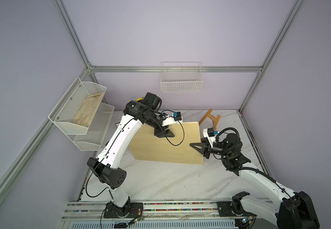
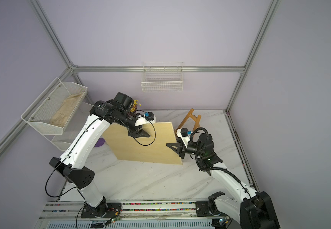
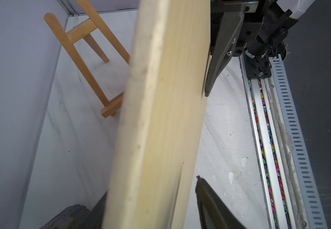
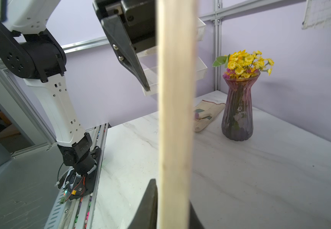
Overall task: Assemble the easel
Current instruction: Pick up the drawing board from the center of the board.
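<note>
Slippage of the board (image 1: 160, 152) is the hazard to be watched. It appears to be stood on its lower edge on the surface (image 1: 170, 182), tilted back, and it looks to be clamped only by the right pincer (image 1: 194, 146), whose fingers (image 4: 150, 200) are seen pressed to both faces at its right side edge. The left pincer (image 1: 170, 135) is merely spread astride the top edge: in the right wrist view its visible finger (image 4: 125, 51) is held off the face. Should the right grip be loosened with the left pincer unclosed, the board is likely to be tipped over or dropped flat.

The easel (image 1: 208, 119) is found upright at the far right corner of the surface, prop leg (image 3: 97, 49) out and ledge (image 3: 112, 108) low in front, just behind the board's far right corner and touched by neither pincer. It looks light, so it could be knocked over if the board is swung rather than lifted. Its lower part is hidden by the board in both top views, so a blind approach is judged risky.

The left arm (image 1: 119, 138) is stretched up and forward from the near rail (image 1: 160, 207), elbow raised, wrist bent so that the pincer is pointed down. The right arm (image 1: 260, 178) is folded low, its pincer laid level and pointed across at the board.
</note>
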`<state>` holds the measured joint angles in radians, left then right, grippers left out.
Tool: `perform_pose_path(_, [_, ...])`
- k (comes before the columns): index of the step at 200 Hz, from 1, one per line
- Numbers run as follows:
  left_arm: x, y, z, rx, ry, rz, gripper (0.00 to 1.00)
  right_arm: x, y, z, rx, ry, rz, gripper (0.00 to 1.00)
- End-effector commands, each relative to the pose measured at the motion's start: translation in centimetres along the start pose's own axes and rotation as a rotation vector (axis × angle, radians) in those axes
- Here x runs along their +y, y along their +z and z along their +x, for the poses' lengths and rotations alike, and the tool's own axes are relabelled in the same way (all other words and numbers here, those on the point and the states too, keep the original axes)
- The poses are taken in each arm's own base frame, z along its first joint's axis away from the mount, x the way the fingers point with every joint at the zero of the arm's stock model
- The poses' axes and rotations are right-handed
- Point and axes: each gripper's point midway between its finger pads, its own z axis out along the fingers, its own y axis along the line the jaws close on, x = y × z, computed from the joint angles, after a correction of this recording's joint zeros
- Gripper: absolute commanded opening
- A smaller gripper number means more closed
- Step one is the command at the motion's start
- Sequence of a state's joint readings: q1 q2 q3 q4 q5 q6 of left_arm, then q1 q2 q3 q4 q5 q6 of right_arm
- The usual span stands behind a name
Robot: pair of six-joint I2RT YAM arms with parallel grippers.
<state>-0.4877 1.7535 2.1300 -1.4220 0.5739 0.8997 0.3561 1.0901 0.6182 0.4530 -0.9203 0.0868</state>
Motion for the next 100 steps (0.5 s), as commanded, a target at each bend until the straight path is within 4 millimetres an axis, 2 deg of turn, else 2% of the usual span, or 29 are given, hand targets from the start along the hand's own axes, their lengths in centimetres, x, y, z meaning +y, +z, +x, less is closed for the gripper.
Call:
perform_pose_path(1, [0.4, -0.8, -2.2, -0.058, 0.055, -0.05, 0.0, 1.1, 0.1, -2.5, -0.083, -0.053, -0.067, 0.21])
perform_pose_path(26, [0.5, -0.5, -2.3, -0.056, 0.056, -0.048, 0.0, 1.0, 0.4, -3.3, -0.101, -0.033, -0.087, 0.15])
perform_pose_path(43, [0.4, -0.3, -2.3, -0.05, 0.051, -0.044, 0.0, 0.7, 0.6, -3.4, -0.103, -0.033, -0.081, 0.0])
perform_pose_path(86, [0.4, -0.5, -1.9, -0.017, 0.036, -0.074, 0.0, 0.7, 0.5, -3.2, -0.095, -0.054, -0.072, 0.0])
perform_pose_path(100, [0.5, -0.8, -2.0, -0.013, 0.024, -0.087, 0.3, 0.7, 0.4, -3.0, -0.089, -0.065, -0.062, 0.0])
